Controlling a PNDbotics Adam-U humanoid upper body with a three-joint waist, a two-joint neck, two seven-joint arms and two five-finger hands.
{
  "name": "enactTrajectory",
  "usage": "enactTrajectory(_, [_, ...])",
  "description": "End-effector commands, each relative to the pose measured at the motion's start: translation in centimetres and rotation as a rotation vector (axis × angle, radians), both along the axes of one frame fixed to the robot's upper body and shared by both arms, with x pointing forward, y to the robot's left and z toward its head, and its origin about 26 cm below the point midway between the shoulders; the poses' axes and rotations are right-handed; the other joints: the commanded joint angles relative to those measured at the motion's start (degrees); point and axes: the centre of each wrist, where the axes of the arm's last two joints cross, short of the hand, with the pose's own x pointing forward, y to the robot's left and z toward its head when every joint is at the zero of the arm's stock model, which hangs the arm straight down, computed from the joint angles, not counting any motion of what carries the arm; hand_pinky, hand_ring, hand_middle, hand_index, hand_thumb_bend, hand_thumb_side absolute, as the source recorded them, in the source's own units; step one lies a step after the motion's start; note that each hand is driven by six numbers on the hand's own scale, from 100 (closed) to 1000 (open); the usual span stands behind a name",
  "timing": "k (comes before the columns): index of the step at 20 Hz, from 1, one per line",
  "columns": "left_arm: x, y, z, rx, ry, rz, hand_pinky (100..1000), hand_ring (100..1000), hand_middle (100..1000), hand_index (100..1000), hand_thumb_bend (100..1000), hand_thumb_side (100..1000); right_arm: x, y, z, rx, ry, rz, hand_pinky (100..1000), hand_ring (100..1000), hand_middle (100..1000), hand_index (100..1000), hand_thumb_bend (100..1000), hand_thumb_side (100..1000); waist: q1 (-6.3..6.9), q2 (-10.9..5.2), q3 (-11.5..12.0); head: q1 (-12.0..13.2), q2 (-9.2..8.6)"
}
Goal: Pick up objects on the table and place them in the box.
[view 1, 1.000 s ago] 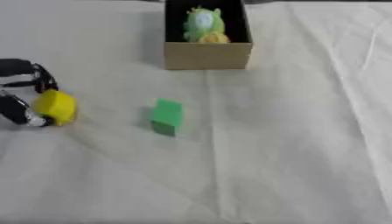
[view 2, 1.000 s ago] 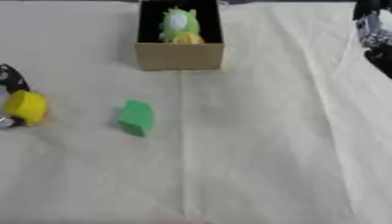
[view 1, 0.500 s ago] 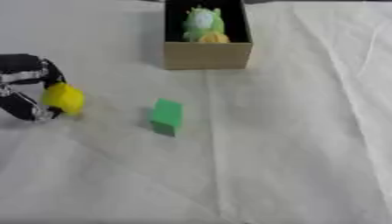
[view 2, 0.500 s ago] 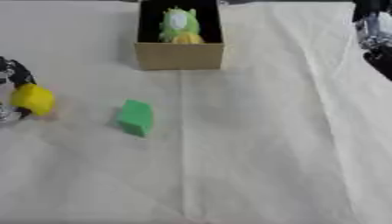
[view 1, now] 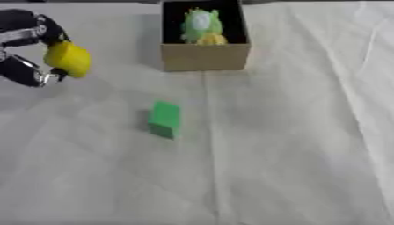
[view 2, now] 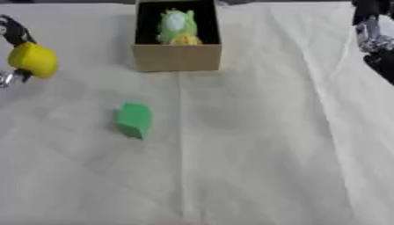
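**Risk: drop short of box**

Left hand point(view 1: 27, 52), fingers point(view 1: 23, 72) curled round yellow object point(view 1: 67, 59), held clear of desk point(view 1: 308, 132). Box point(view 1: 205, 56) well right of fingers, already holding a green-yellow toy point(view 1: 200, 26). Green block point(view 1: 165, 118) below-right, untouched. Possible slip in transit; possible clip on box wall. Right hand point(view 2: 375, 41) at upper right edge, finger state unclear.

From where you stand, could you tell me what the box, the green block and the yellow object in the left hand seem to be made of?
The box looks like plain cardboard: matte tan walls, sharp folded edges. The green block seems plastic or painted wood, with flat uniform faces; I can't settle which. The yellow object in the left hand looks like smooth plastic or rubber, rounded and evenly coloured.
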Motion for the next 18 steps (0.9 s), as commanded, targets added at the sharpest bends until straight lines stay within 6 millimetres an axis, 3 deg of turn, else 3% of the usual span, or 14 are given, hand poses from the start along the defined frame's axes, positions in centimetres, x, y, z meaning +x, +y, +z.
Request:
enactTrajectory(1, [0.8, -1.1, 2.1, -0.037, -0.05, -0.01, 767, 637, 582, 703, 122, 151, -0.2, -0.1, 1.2, -0.018, -0.031, 0.008, 785, 762, 692, 840, 100, 665, 0.22, -1.24, -0.4, 0.1, -0.83])
enactTrajectory(10, [4.7, -6.8, 4.9, -0.102, -0.181, -0.046, 778, 649, 590, 713, 118, 149, 0.2, 0.8, 3.1, -0.036, -0.079, 0.076, 786, 762, 692, 839, 100, 656, 1.45, 0.06, -4.7, 3.6, -2.71])
enactTrajectory(18, [7.6, -8.4, 4.1, -0.115, -0.266, 0.05, 786, 673, 611, 725, 160, 179, 0.5, 1.7, 4.4, -0.042, -0.108, 0.133, 785, 762, 691, 840, 100, 660, 2.49, 1.88, -8.5, 6.4, -4.57])
